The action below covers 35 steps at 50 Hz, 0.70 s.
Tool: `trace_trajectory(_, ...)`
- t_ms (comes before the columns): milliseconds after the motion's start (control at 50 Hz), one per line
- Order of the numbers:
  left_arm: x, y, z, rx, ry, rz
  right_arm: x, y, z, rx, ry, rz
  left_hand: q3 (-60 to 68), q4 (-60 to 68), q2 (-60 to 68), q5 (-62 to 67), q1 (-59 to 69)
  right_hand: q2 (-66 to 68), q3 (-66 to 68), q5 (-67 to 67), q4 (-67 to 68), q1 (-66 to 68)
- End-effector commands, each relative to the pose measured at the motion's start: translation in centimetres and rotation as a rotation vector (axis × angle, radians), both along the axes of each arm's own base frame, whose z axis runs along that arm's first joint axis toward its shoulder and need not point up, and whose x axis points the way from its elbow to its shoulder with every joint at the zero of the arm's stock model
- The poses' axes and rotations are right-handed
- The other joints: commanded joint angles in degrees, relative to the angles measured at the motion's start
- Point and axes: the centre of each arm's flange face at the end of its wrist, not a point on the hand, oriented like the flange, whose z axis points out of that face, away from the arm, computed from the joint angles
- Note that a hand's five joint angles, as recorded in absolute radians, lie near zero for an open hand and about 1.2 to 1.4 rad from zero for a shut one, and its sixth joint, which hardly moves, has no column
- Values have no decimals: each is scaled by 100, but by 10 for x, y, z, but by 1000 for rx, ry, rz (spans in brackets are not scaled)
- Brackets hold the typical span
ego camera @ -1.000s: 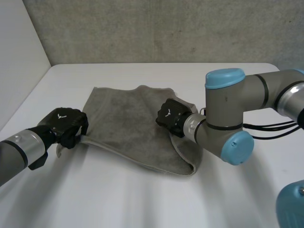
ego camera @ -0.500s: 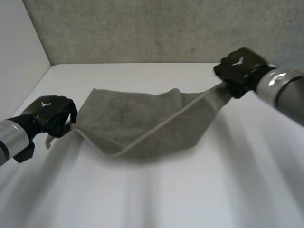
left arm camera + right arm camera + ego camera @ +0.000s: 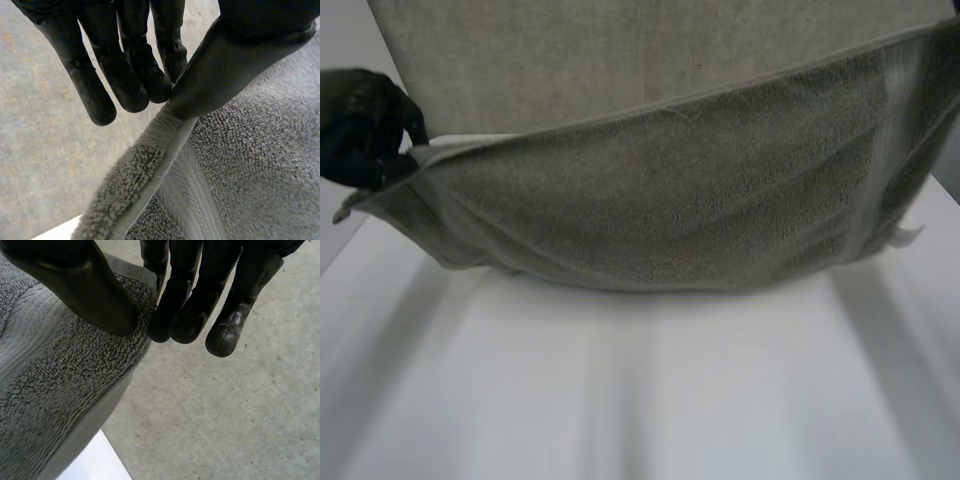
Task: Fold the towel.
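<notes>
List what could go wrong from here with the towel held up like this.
1. The left hand and right hand each pinch only a thin strip of the towel at its edge, between thumb and fingertips. A tug could pull it free.
2. The towel sags in the middle, low over the table, so it may bunch or crease when laid down.

Head camera: set behind and between the arms, looking down over the white table; the towel hangs close before the lens, across nearly its whole width
Left wrist camera: looks along the palm of the left hand, very near, the towel's hem at the fingertips, grey concrete beyond
Right wrist camera: looks along the right hand, just as near, the towel's edge at the thumb
Shared: the towel in all three; the left hand in the head and left wrist views
</notes>
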Motion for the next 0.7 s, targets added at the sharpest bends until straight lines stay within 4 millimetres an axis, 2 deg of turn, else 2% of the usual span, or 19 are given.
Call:
trace_trajectory(20, 2, -19, -10, 80, 68, -1, -2, -25, -32, 184, -12, -6, 310, 201, 224, 407, 821, 324, 297, 345, 332, 499)
trace_trajectory(100, 2, -36, -30, 154, 80, -6, 2, -37, -54, 273, -7, 4, 310, 201, 224, 407, 821, 324, 297, 345, 332, 499)
trace_trajectory(140, 1, -52, -52, 239, 102, -12, 14, -45, -68, 308, 22, 31, 310, 201, 224, 407, 821, 324, 297, 345, 332, 499)
trace_trajectory(200, -5, -59, -62, 278, 111, -30, 21, -50, -74, 311, 42, 45, 310, 201, 224, 407, 821, 324, 297, 345, 332, 499)
trace_trajectory(240, -26, -74, -73, 321, 133, -79, 33, -65, -78, 295, 60, 40, 310, 201, 224, 407, 821, 324, 297, 345, 332, 499)
trace_trajectory(280, -31, -87, -72, 317, 149, -70, 37, -76, -75, 268, 60, 14, 310, 201, 224, 407, 821, 324, 297, 345, 332, 499)
trace_trajectory(300, -31, -102, -63, 289, 172, -41, 43, -88, -72, 233, 59, -16, 310, 201, 224, 407, 821, 324, 297, 345, 332, 499)
trace_trajectory(360, -28, -116, -48, 241, 202, -7, 51, -98, -64, 177, 50, -48, 310, 201, 224, 407, 821, 324, 297, 345, 332, 499)
trace_trajectory(400, -25, -134, 4, 103, 291, 17, 68, -103, -24, 7, -21, -91, 310, 201, 224, 407, 821, 324, 297, 345, 332, 499)
trace_trajectory(420, -25, -134, 4, 102, 292, 17, 68, -103, -23, 6, -22, -91, 310, 201, 224, 407, 821, 324, 297, 345, 332, 499)
trace_trajectory(460, -26, -137, 55, -25, 396, -27, 70, -98, 24, -149, -192, -80, 310, 201, 224, 407, 821, 324, 297, 345, 332, 499)
trace_trajectory(480, -28, -137, 75, -88, 443, -62, 70, -98, 25, -150, -193, -80, 310, 201, 224, 407, 821, 324, 297, 345, 332, 499)
trace_trajectory(500, -28, -137, 75, -88, 444, -63, 67, -98, 38, -180, -289, -52, 310, 201, 224, 407, 821, 324, 297, 345, 332, 499)
trace_trajectory(520, -27, -136, 90, -139, 486, -92, 64, -96, 49, -196, -372, -14, 310, 201, 224, 407, 821, 324, 297, 345, 332, 499)
trace_trajectory(580, -25, -132, 110, -199, 561, -153, 54, -94, 62, -193, -447, 53, 310, 201, 224, 407, 821, 324, 297, 345, 332, 499)
trace_trajectory(620, -24, -130, 113, -194, 586, -185, 55, -96, 55, -153, -422, 92, 310, 201, 224, 407, 821, 324, 297, 345, 332, 499)
trace_trajectory(660, -20, -136, 90, -107, 596, -212, 61, -97, 23, -14, -333, 150, 310, 201, 224, 407, 821, 324, 297, 345, 332, 499)
trace_trajectory(680, -20, -136, 89, -106, 596, -212, 61, -97, 23, -13, -332, 150, 310, 201, 224, 407, 821, 324, 297, 345, 332, 499)
trace_trajectory(700, -15, -140, 71, -53, 584, -206, 63, -98, 6, 44, -278, 162, 310, 201, 224, 407, 821, 324, 297, 345, 332, 499)
